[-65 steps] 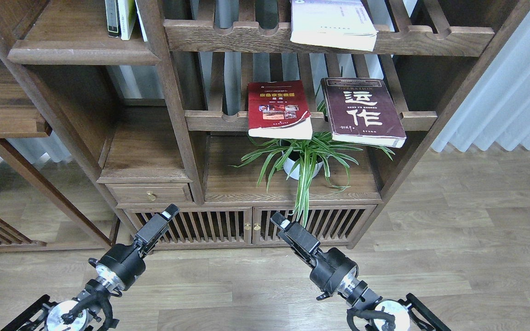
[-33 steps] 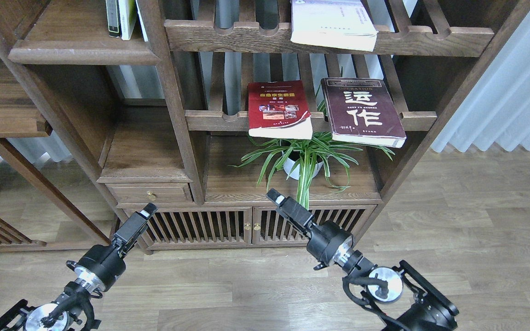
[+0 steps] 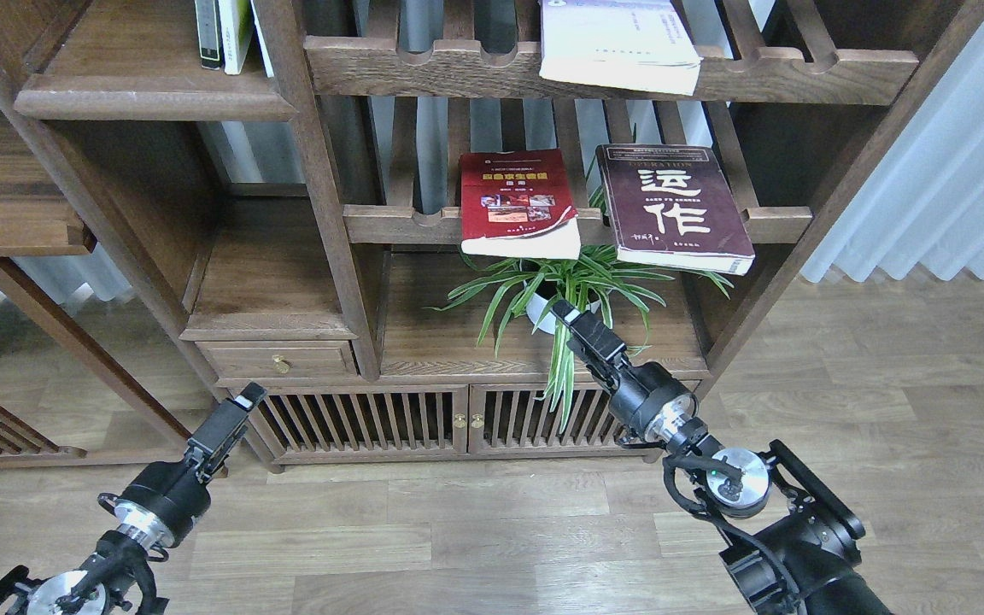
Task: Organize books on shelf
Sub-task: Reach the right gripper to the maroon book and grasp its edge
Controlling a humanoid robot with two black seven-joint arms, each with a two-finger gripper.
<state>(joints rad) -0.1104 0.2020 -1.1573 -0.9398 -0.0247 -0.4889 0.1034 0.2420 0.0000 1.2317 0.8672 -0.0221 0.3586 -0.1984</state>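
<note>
The red book point(image 3: 519, 203) with a yellow title band and the dark maroon book point(image 3: 671, 207) with white characters lie flat side by side on a slatted rack, overhanging its front rail. The pale book point(image 3: 617, 43) lies on the slatted rack above. The solid shelf point(image 3: 155, 107) with a rounded front edge is at the upper left. My right gripper point(image 3: 565, 312) is raised in front of the plant, below the two books and holding nothing. My left gripper point(image 3: 248, 397) is low at the left, near the cabinet's corner, also holding nothing. Neither gripper's two fingers can be told apart.
A potted spider plant point(image 3: 556, 295) stands on the board under the two books, its leaves around my right gripper. Several upright books point(image 3: 223, 34) stand on the solid shelf at its right end. A drawer point(image 3: 278, 360) and slatted cabinet doors point(image 3: 458, 418) are below. A curtain point(image 3: 945, 162) hangs at the right.
My right arm has moved forward and right, from in front of the cabinet doors to the plant. My left arm has drawn back and to the left. The books have not moved.
</note>
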